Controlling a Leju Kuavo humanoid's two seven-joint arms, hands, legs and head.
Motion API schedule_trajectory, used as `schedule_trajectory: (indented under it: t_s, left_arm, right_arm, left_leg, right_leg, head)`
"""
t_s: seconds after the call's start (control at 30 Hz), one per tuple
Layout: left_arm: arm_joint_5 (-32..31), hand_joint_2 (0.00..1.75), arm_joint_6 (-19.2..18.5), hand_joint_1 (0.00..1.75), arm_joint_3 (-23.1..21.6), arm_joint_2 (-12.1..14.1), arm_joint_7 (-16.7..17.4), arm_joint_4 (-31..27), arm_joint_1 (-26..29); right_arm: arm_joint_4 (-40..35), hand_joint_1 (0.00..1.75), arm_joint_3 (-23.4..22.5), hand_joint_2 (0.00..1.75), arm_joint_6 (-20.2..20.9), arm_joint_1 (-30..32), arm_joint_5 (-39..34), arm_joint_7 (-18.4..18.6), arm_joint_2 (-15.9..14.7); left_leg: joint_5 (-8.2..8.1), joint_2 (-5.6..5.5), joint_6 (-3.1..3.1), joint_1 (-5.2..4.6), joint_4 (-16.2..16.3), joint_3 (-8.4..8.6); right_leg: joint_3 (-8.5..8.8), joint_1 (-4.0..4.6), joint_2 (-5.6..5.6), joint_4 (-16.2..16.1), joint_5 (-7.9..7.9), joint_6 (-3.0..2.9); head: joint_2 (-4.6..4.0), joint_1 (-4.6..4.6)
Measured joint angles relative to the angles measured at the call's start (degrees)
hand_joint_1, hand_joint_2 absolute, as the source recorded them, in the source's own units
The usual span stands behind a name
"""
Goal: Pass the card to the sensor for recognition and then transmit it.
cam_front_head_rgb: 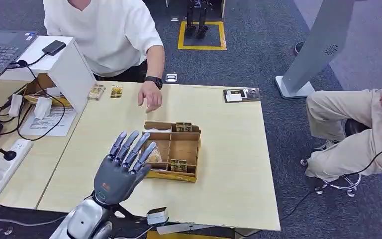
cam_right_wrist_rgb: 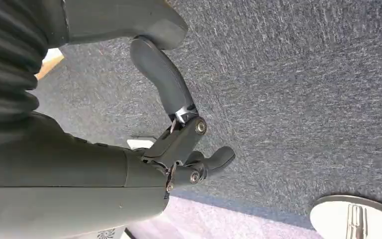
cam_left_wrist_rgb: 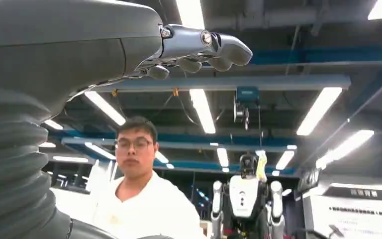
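Note:
A wooden tray (cam_front_head_rgb: 186, 146) with compartments sits mid-table, with small patterned cards (cam_front_head_rgb: 178, 165) standing in its near and far slots. My left hand (cam_front_head_rgb: 124, 167) hovers tipped up just left of the tray, fingers stretched out and apart, holding nothing. The left wrist view shows its fingers (cam_left_wrist_rgb: 199, 47) against the ceiling. My right hand (cam_right_wrist_rgb: 184, 139) hangs over grey carpet with its fingers loosely apart and nothing in it. A white box-shaped stand (cam_front_head_rgb: 72, 72) with a dark device (cam_front_head_rgb: 53, 48) on top stands at the table's far left.
A person in a white shirt sits across the table, one hand (cam_front_head_rgb: 150, 98) resting on it beyond the tray. Two more card stacks (cam_front_head_rgb: 96, 91) lie far left, a dark holder (cam_front_head_rgb: 241, 94) far right. Cables and a power strip (cam_front_head_rgb: 5, 154) lie left. Another person (cam_front_head_rgb: 358, 129) sits right.

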Motion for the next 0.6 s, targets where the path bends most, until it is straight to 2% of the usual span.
schedule_trajectory:
  t_s: [0.3, 0.6]
  left_arm:
    - [0.0, 1.75, 0.0, 0.00, -2.6, -0.1, 1.1, 4.3, -0.4]
    - [0.0, 1.75, 0.0, 0.00, -6.6, -0.1, 4.1, 8.7, -1.6]
  right_arm:
    - [0.0, 0.00, 0.0, 1.75, 0.0, 0.0, 0.0, -0.5, 0.1]
    - [0.0, 0.00, 0.0, 1.75, 0.0, 0.0, 0.0, -0.7, 0.3]
  left_leg:
    - [0.00, 0.00, 0.00, 0.00, 0.0, 0.00]
    - [0.00, 0.00, 0.00, 0.00, 0.0, 0.00]
  right_leg:
    - [-0.01, 0.00, 0.00, 0.0, 0.00, 0.00]
    - [-0.01, 0.00, 0.01, 0.0, 0.00, 0.00]
  head:
    - [0.02, 0.00]
    - [0.00, 0.00]
